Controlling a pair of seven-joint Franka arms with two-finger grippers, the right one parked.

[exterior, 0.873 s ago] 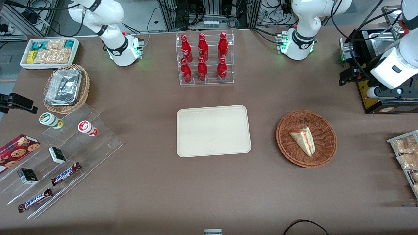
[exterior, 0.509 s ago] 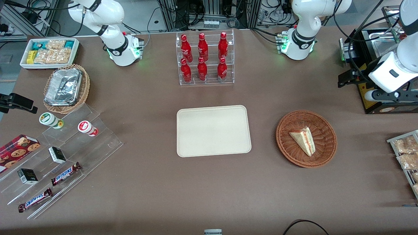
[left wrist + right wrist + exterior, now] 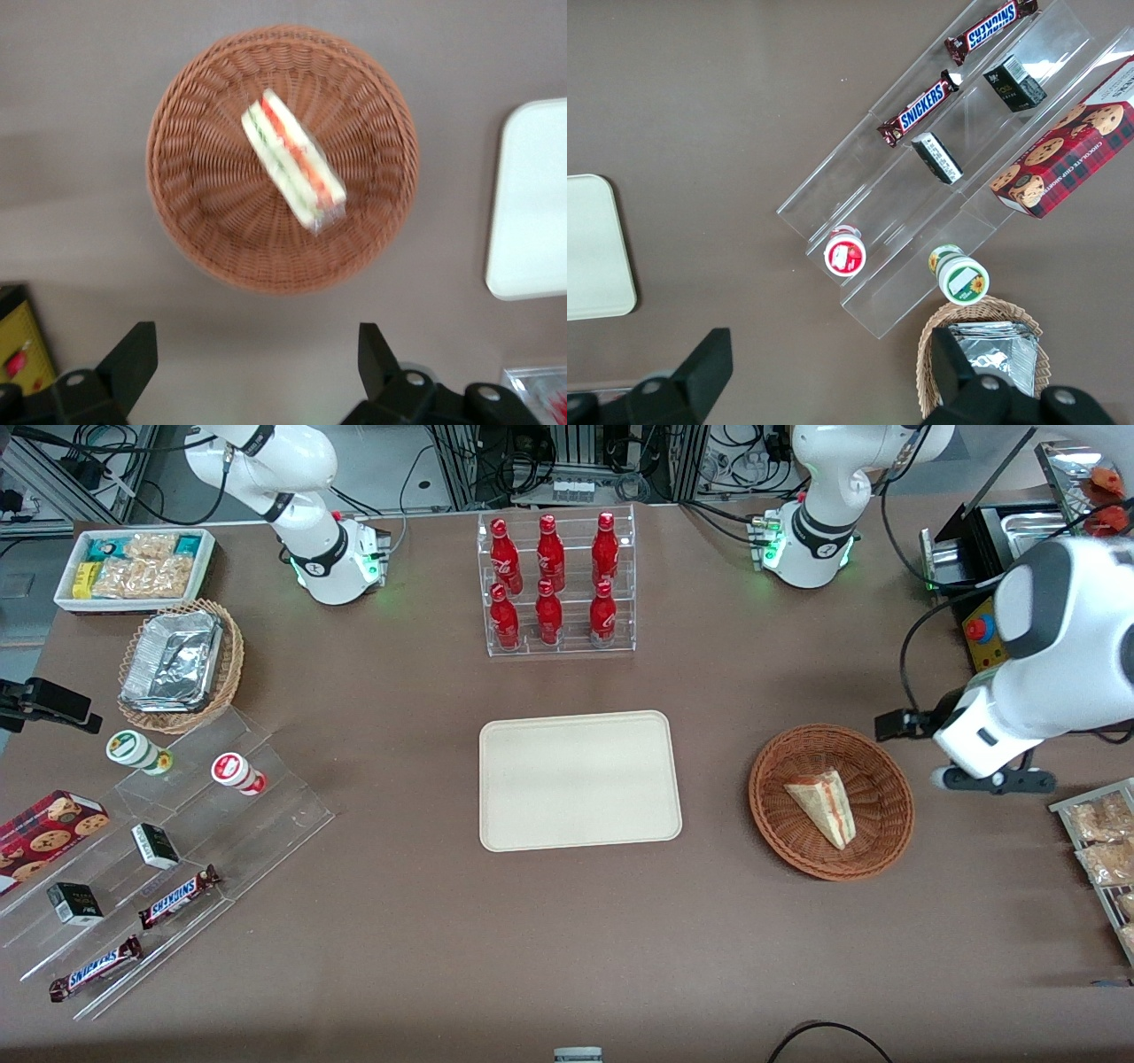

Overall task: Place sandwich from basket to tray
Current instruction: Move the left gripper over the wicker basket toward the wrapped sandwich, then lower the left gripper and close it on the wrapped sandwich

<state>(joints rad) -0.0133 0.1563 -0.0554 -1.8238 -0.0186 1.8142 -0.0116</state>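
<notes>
In the basket (image 3: 831, 802) lies the sandwich (image 3: 822, 807), flat, cut side up, red and pale layers showing. Basket sits on the table (image 3: 425, 921), beside the empty tray (image 3: 579, 780), toward the working arm's end. Gripper (image 3: 257, 354) hovers above the table just beside the basket rim, fingers (image 3: 133, 359) spread wide, holding nothing.

From my console, clock bearings taken from the tray (image 3: 580, 779), I log:
- Tray: table centre, nothing on it.
- Basket (image 3: 780, 841): three o'clock, apart from the tray.
- Sandwich (image 3: 824, 806): lying in the basket, filling side up.
- Gripper (image 3: 997, 781): hangs at the basket's two o'clock, just outside its rim.
- Rack of red bottles (image 3: 556, 584): twelve o'clock.
- Tan basket holding foil (image 3: 182, 664): ten o'clock.
- Chocolate bars (image 3: 177, 896): eight o'clock.
</notes>
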